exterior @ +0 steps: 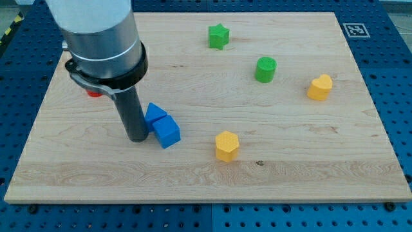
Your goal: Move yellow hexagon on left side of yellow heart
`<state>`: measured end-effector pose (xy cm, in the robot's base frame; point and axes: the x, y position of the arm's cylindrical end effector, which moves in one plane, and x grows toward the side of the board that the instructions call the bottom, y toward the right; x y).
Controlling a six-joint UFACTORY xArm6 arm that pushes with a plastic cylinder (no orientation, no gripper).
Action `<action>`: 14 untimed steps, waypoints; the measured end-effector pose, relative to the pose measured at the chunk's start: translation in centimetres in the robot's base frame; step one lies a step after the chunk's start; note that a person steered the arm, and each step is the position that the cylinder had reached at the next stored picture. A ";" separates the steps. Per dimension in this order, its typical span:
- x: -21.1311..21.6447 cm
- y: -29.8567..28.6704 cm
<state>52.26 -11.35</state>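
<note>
The yellow hexagon [226, 145] lies on the wooden board below the middle. The yellow heart [320, 87] lies at the view's right, well up and right of the hexagon. My tip [137, 138] rests on the board at the left, touching or nearly touching the left side of two blue blocks. It is far to the left of the hexagon.
Two blue blocks [162, 125] sit together right of my tip. A green star [219, 36] lies near the top, a green cylinder [265, 69] right of the middle. A red block [94, 93] peeks out behind the arm at the left. The board's edge [206, 200] runs along the bottom.
</note>
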 end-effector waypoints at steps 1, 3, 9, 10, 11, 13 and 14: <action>0.3 0.4; 5.6 1.5; 5.6 15.8; 5.0 16.2; 5.3 15.4; 2.9 15.2; 2.0 17.0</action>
<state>54.30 5.65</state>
